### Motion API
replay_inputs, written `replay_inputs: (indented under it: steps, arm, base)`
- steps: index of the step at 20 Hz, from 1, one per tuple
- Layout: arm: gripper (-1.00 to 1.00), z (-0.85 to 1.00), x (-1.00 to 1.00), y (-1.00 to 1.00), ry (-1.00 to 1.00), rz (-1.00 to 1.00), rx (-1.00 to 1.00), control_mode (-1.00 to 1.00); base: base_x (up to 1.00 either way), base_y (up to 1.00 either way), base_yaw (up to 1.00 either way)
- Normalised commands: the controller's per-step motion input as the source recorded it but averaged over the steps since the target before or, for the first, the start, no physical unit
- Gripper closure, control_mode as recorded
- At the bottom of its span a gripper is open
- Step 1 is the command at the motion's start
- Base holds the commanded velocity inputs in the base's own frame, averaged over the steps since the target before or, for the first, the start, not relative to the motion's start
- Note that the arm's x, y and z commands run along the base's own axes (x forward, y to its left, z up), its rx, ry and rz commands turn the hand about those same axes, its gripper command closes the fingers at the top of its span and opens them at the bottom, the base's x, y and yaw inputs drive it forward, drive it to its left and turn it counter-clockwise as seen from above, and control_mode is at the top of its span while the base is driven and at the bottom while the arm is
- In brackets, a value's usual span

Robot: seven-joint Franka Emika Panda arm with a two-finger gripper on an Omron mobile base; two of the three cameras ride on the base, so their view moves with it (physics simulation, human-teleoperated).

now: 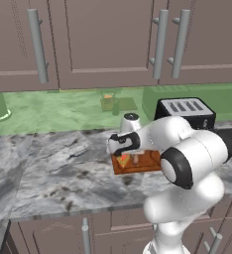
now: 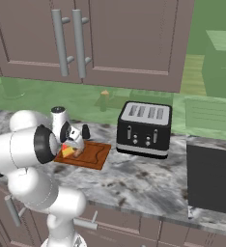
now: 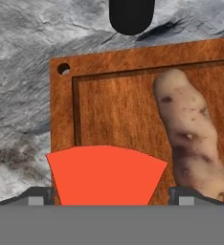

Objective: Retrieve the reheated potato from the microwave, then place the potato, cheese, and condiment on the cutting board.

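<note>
Potato point(image 3: 190, 139) is already laid on the cutting board point(image 3: 109, 86), w/ the cheese point(image 3: 106, 174) parked right beside it. Pincer point(image 3: 106, 198) is spread wide around the cheese, nothing pinched. Condiment point(image 3: 131, 14) is stood just past the board's edge on the tabletop point(image 3: 23, 72), prob gets knocked over if approached too low.

black toaster point(image 2: 144, 129) on marble counter point(image 1: 53, 168), brown cabinets point(image 1: 108, 39) above

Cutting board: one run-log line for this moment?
cutting board: potato and cheese lying on it | hand: open over cheese | condiment: not on board | toaster: beside board
</note>
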Motion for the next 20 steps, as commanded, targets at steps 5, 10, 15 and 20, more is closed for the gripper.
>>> replay_inputs:
  steps: [5,10,15,20]
  arm:
    - [-1.0,0.77,-0.21,-0.02,-0.09,0.0,0.01,-1.0]
    - [-1.0,0.44,0.24,-0.2,-0.06,-0.01,0.0,-1.0]
    - [-1.0,0.0,0.52,-0.26,0.0,0.0,0.0,-1.0]
    - [-1.0,-0.05,0.42,-0.04,-0.01,0.0,0.0,-1.0]
  base:
    - [0.0,0.0,0.0]
    - [0.0,0.0,0.0]
    - [0.0,0.0,0.0]
    - [0.0,0.0,0.0]
